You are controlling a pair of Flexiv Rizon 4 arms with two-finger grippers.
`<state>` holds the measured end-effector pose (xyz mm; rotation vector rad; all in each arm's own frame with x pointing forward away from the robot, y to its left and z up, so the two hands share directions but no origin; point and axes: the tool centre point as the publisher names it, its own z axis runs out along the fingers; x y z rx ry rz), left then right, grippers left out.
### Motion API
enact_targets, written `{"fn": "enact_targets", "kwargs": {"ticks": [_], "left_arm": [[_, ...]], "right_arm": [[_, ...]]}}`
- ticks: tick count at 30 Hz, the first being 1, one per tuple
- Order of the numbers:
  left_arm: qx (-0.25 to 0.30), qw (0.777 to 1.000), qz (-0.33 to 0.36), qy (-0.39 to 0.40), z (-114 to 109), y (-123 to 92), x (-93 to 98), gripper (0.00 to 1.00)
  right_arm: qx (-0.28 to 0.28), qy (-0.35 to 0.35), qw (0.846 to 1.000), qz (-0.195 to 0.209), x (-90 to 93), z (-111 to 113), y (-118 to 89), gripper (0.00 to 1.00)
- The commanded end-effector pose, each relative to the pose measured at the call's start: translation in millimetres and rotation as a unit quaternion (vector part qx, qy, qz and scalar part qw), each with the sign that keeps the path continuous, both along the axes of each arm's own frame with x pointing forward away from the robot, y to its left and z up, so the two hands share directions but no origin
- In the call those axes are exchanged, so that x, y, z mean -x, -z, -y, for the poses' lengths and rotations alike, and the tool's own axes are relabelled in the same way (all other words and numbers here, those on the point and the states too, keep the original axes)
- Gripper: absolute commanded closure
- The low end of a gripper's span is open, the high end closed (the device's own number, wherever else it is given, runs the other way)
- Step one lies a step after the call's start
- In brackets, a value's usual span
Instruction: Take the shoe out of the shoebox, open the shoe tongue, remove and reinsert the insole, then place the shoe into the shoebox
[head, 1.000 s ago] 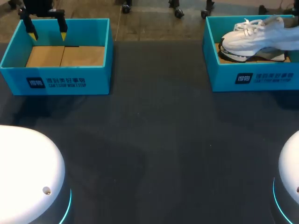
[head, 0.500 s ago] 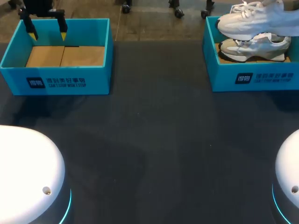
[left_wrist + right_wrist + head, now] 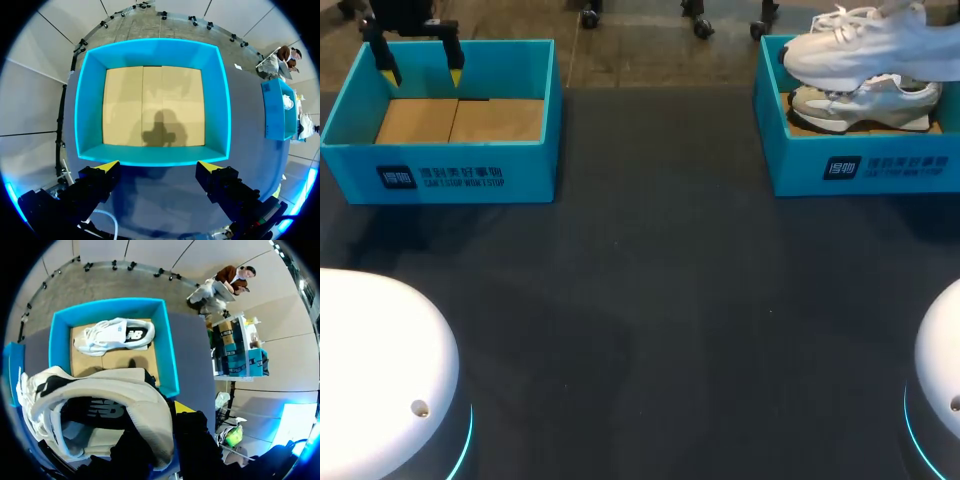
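A white sneaker [image 3: 870, 45] hangs above the right blue shoebox [image 3: 860, 170], toe pointing left. In the right wrist view my right gripper [image 3: 166, 416] is shut on this white sneaker [image 3: 100, 405] at its heel collar, with one yellow fingertip [image 3: 182, 407] showing outside. A second white and grey sneaker [image 3: 865, 105] stands upright on the cardboard floor of that box [image 3: 165, 355], and it shows there under the gripper [image 3: 112, 335]. My left gripper [image 3: 420, 70] hovers open over the far rim of the left blue shoebox [image 3: 440, 170], which holds nothing [image 3: 155, 105]; its fingers [image 3: 107, 166] stand wide apart.
The two shoeboxes stand at the table's back corners. Dark table surface [image 3: 650, 300] stretches between and in front of them. My arms' white bases [image 3: 380, 380] fill the near corners.
The right gripper has lifted the white sneaker up out of the right box, uncovering the second sneaker beneath. The left arm has stayed still.
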<state>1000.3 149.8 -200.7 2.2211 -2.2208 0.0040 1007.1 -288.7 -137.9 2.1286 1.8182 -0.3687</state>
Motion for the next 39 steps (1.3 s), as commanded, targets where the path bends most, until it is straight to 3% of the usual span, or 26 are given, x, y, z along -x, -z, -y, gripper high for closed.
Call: {"fn": "enact_targets", "kwargs": {"ticks": [1,15,31,39], "left_arm": [[0.0,1.0,0.0,0.0,0,0,0.3,0.0],[0.0,1.0,0.0,0.0,0,0,0.3,0.0],[0.0,1.0,0.0,0.0,0,0,0.3,0.0],[0.0,1.0,0.0,0.0,0,0,0.3,0.0]], "right_arm": [[0.012,-0.004,1.0,0.01,22.1,-9,-6,1.0],[0.018,-0.025,0.999,0.029,74.0,-89,-29,1.0],[0.039,-0.01,0.999,-0.002,126.1,-210,-10,1.0],[0.033,0.002,0.999,0.001,152.0,-267,0,1.0]]}}
